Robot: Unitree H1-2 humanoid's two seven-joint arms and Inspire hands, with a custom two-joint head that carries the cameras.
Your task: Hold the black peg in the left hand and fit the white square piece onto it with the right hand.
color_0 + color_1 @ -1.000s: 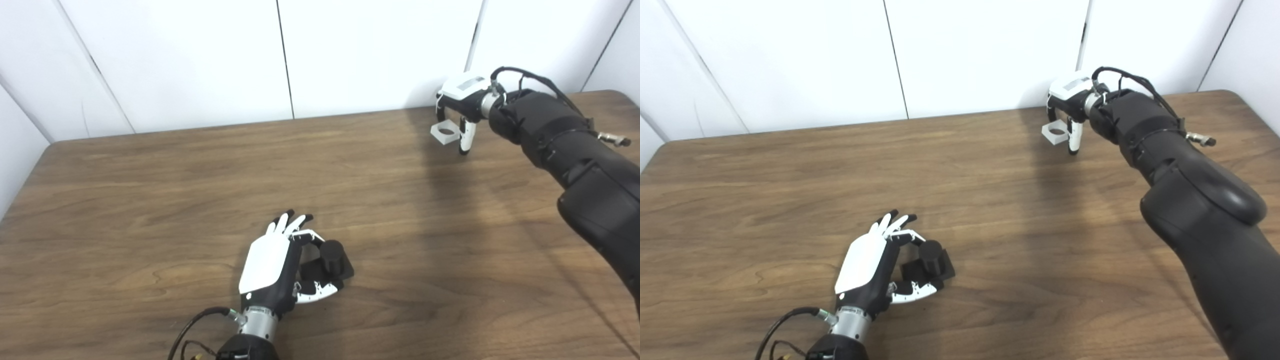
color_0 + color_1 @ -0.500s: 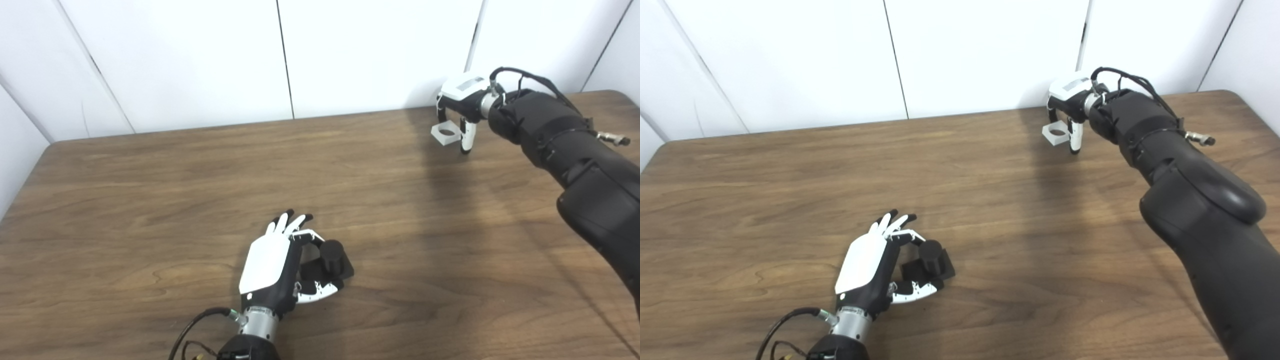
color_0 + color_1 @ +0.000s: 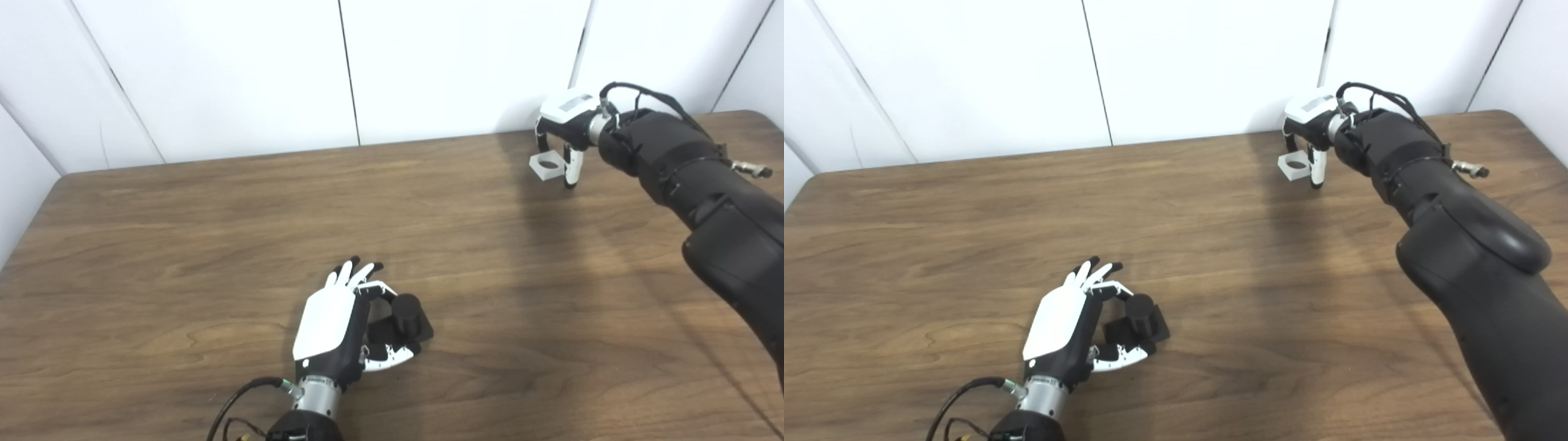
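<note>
In the left eye view, the black peg (image 3: 405, 318), a short cylinder standing upright on a dark square base, rests on the wooden surface (image 3: 184, 245) near its front edge. The left hand (image 3: 334, 327) lies just beside the peg on the side away from the white piece, white back turned up, three fingers (image 3: 355, 272) spread and pointing toward the wall while the index finger bends to the peg and the thumb reaches along the near side of the base; whether it truly grips the peg or only cups it cannot be told. Well apart from the peg, at the far edge of the surface close to the white wall panels (image 3: 245, 73), the right hand (image 3: 566, 122) reaches down, its fingers closed on the white square piece (image 3: 547, 166), which has a round hole through its middle and appears to sit at or just above the surface. In the right eye view, the same layout shows from slightly to the side: the left hand (image 3: 1066, 334) flanks the black peg (image 3: 1139, 315), and the right hand (image 3: 1309, 119) pinches the white square piece (image 3: 1294, 166) far beyond the peg, with a dark shadow falling across the surface (image 3: 937, 233) between them.
</note>
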